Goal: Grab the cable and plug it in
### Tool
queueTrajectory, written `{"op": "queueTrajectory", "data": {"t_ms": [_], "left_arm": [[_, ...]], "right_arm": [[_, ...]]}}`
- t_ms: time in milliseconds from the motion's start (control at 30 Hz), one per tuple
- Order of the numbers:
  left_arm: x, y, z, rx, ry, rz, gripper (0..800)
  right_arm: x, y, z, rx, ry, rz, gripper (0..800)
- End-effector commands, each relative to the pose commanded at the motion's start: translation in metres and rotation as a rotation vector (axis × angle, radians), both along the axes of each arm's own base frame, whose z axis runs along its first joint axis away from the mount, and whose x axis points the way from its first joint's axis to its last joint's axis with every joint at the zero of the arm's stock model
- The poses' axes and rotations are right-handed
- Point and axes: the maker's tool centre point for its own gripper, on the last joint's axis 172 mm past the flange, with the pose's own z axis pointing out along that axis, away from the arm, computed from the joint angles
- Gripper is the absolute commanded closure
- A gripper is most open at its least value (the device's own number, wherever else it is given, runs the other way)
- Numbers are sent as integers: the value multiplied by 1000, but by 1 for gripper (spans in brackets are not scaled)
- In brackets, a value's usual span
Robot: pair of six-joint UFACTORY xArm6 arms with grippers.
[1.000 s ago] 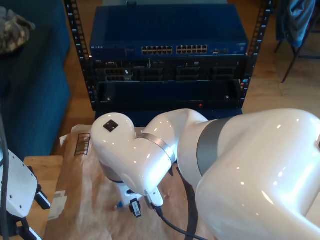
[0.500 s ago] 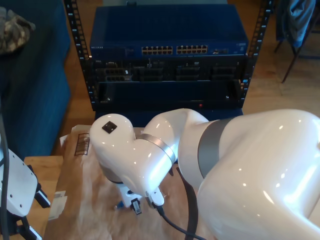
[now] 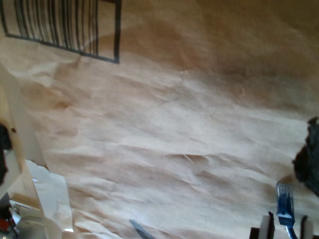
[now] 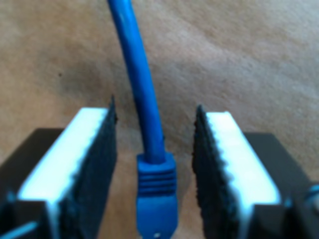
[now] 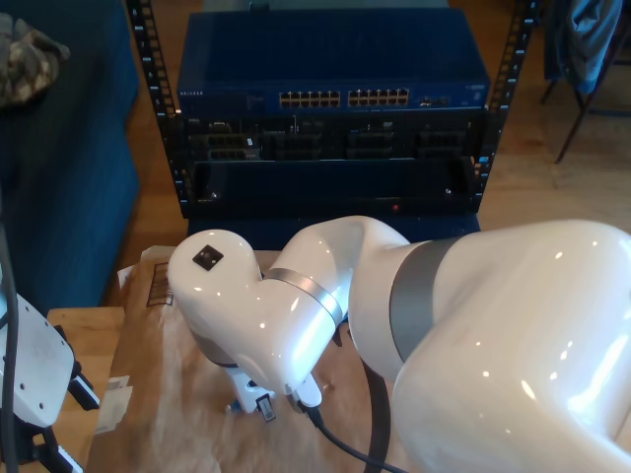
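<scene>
The cable (image 4: pixel 142 84) is thin and bright blue and lies on brown paper. Its ribbed blue boot (image 4: pixel 157 181) sits between the pads of my second gripper (image 4: pixel 155 112). That gripper is open, with a gap between the cable and each pad. In the first wrist view the cable's plug end (image 3: pixel 284 204) shows between the second gripper's fingers (image 3: pixel 266 226). In the exterior view my second gripper (image 5: pixel 264 406) hangs under the big white arm, low over the paper.
A blue network switch (image 5: pixel 343 98) with two rows of ports sits in a rack at the back. Brown paper (image 5: pixel 168 394) with a barcode label (image 3: pixel 65 25) covers the wooden table. A white and black arm part (image 5: pixel 35 370) stands at the exterior view's lower left. A thick black cable (image 5: pixel 340 443) trails from the white arm.
The big white arm's wrist has swung toward the exterior view's left and sunk a little, carrying the second gripper with it over the paper.
</scene>
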Motion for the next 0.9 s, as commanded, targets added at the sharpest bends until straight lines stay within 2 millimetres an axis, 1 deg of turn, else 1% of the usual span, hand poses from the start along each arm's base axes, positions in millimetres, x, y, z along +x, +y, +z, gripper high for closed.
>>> {"op": "queueTrajectory", "data": {"t_ms": [100,167,200,300,367,433,500,533,600,700,767,833,900], "left_arm": [[1,0,0,1,-1,0,0],[1,0,1,1,-1,0,0],[1,0,1,1,-1,0,0],[1,0,1,1,-1,0,0],[3,1,3,2,-7,2,0],[3,0,3,0,-8,1,0],[10,-14,8,-23,-24,-15,0],[13,-24,10,-39,-31,-27,0],[19,-38,16,-49,-42,-43,0],[29,-60,29,-29,-56,-81,0],[36,-78,36,-17,-55,-109,0],[45,-92,45,-6,-63,-126,0],[51,-102,52,-5,-75,-151,0]], "right_arm": [[0,0,0,0,0,0,614],[0,0,0,1,-1,0,671],[0,0,0,1,-1,-1,733],[0,1,2,4,-2,-2,773],[2,1,11,16,-13,-4,786],[4,1,24,35,-27,-9,786],[11,-7,43,59,-49,-32,786],[17,-18,51,68,-57,-57,786],[32,-53,69,88,-79,-132,786],[43,-88,92,115,-109,-209,786],[46,-115,106,122,-123,-259,786],[47,-138,121,126,-136,-307,787],[42,-159,127,119,-136,-340,789]]}}
